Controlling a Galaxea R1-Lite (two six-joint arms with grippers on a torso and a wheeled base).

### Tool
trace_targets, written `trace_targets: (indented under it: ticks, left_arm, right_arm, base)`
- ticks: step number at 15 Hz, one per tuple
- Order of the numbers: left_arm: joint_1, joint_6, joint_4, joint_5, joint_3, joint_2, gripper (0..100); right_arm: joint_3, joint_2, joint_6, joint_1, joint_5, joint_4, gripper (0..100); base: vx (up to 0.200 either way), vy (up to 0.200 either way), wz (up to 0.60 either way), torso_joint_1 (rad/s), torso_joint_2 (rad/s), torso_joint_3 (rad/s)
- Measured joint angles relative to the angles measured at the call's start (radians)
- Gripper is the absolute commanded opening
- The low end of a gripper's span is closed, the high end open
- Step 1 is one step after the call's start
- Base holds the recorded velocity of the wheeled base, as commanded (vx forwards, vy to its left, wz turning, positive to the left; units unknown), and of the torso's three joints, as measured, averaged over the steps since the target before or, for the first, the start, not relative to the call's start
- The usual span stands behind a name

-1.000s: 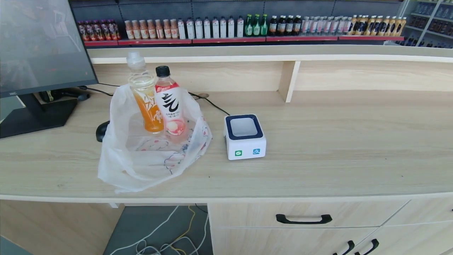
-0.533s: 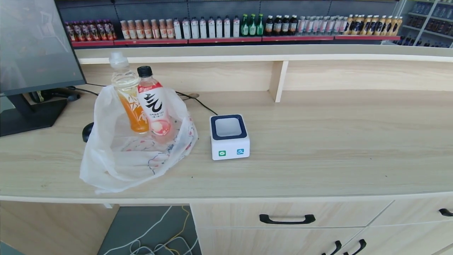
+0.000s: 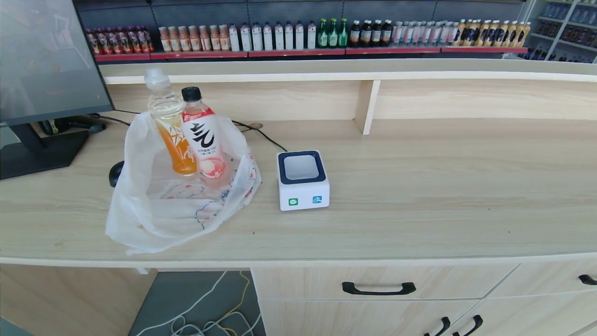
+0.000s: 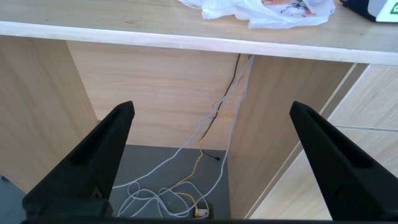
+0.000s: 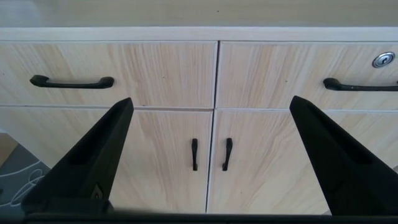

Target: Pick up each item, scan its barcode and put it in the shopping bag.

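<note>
A translucent white shopping bag point(image 3: 154, 210) lies open on the wooden counter's left part. Two bottles stand inside it: an orange drink bottle point(image 3: 170, 130) with a clear cap and a pink-labelled bottle point(image 3: 205, 140) with a black cap. A white barcode scanner point(image 3: 302, 179) with a dark-rimmed window sits just right of the bag. My left gripper point(image 4: 211, 155) is open, low in front of the counter's gap, with the bag's edge point(image 4: 261, 9) above it. My right gripper point(image 5: 208, 155) is open, facing the cabinet fronts below the counter.
A monitor point(image 3: 46, 60) on a black stand fills the counter's back left, a dark mouse point(image 3: 115, 173) beside the bag. A raised ledge point(image 3: 326, 72) runs along the back, with a shelf of bottles behind. Drawers with black handles point(image 3: 378, 289) sit under the counter; loose cables point(image 4: 186, 180) hang in the gap.
The head camera turned right between one second and half a second ago, shifting the whole picture left; it has held still since. Bag, bottles and scanner have not moved.
</note>
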Motion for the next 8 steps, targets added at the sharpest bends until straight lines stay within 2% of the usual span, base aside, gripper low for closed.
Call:
trace_targets:
  ticks: [8]
  left_arm:
    - [0.0, 0.004, 0.0, 0.0, 0.0, 0.0, 100]
  right_arm:
    - [0.0, 0.0, 0.0, 0.0, 0.0, 0.0, 100]
  base:
    - [0.0, 0.0, 0.0, 0.0, 0.0, 0.0]
